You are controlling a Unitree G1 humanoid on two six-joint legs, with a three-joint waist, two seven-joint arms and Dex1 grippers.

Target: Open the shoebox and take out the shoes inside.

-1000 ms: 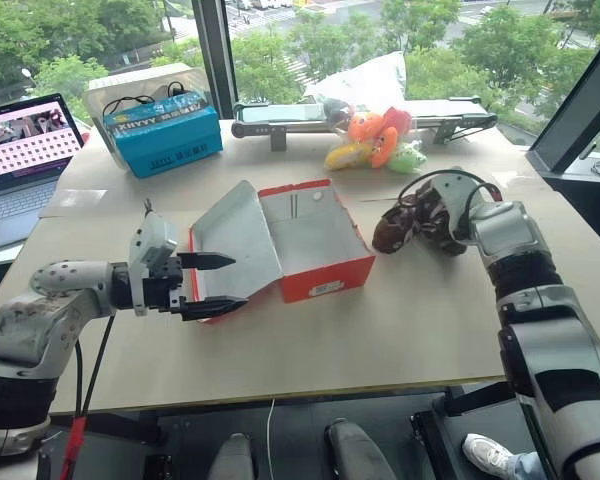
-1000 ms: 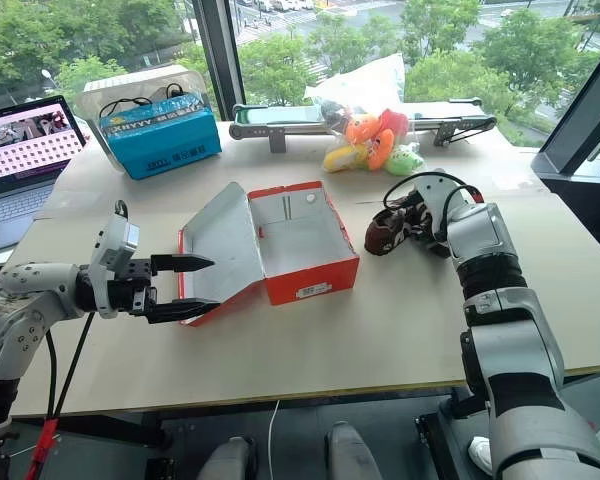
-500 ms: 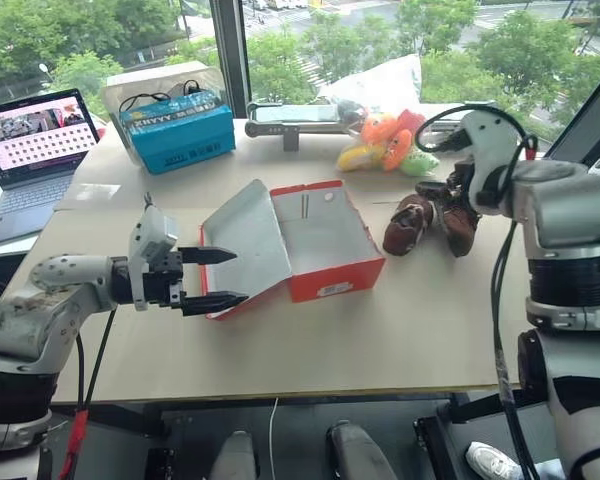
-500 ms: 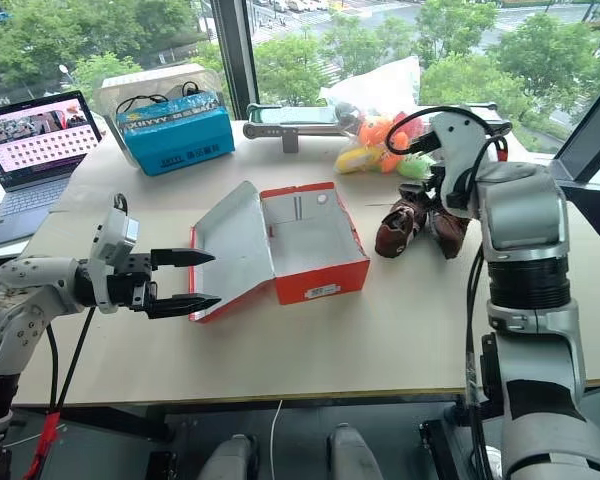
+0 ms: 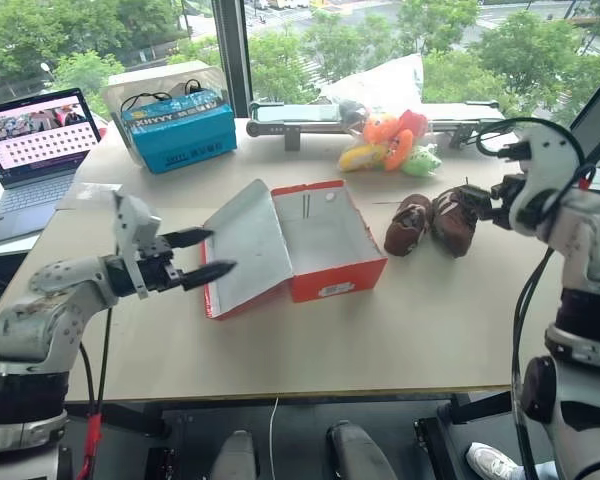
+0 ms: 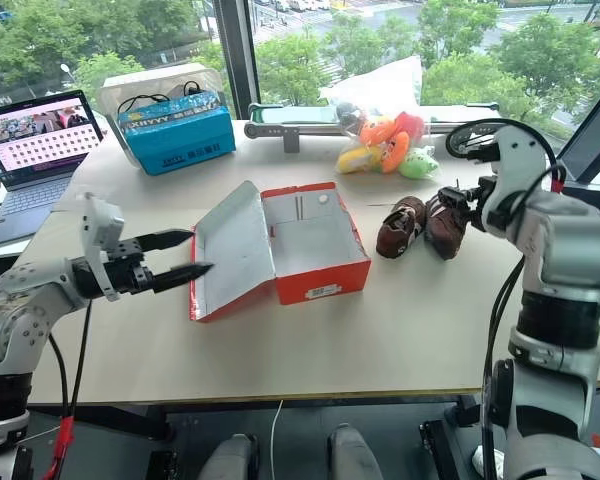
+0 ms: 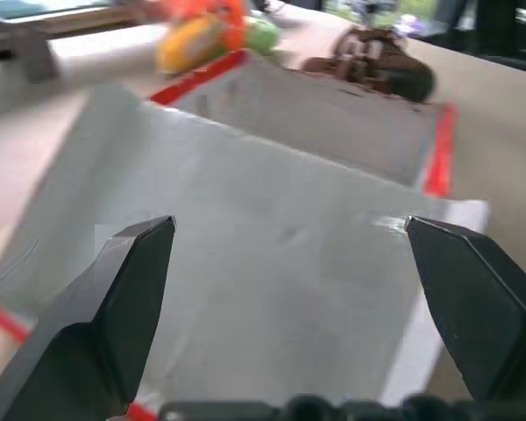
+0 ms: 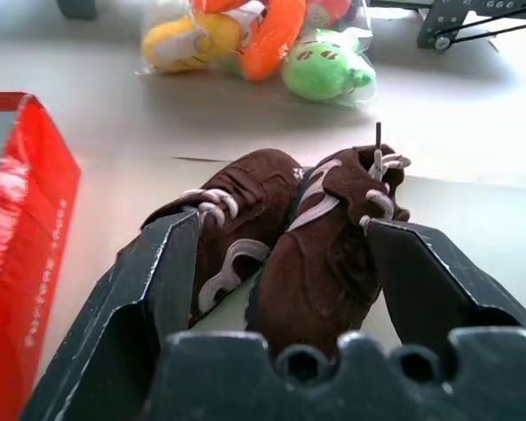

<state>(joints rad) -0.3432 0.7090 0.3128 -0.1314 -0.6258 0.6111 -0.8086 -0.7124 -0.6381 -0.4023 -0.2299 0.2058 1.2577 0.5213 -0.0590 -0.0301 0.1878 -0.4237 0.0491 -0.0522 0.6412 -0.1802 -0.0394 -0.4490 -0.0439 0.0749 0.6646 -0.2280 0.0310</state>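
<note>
Step in hand, judged: the task looks essentially done, with both shoes out and both claws free; what remains is to draw the arms clear without nudging anything.

Left claw (image 6: 170,256): black tapered fingers spread wide, holding nothing, pointing level at the lid's free edge just ahead of its tips.

Right claw (image 8: 285,263): fingers set wide apart, empty; the shoes lie on the counter just beyond the tips, untouched as far as can be seen.

Shoebox (image 5: 320,255): red rectangular cardboard, matte grey-white inside, empty. Hinged lid (image 5: 242,240) thrown fully back toward the left claw, tilted, its outer edge on the counter.

Shoes (image 8: 289,228): pair, dark-brown suede-like uppers, rounded toes, pale laces and trim; side by side and touching, between the box and the right claw.

Counter (image 5: 430,330): flat, pale tan, smooth.

Beyond the right claw, past the shoes: bagged plush toys (image 5: 385,140), soft, glossy wrap, orange, yellow, green.
</note>
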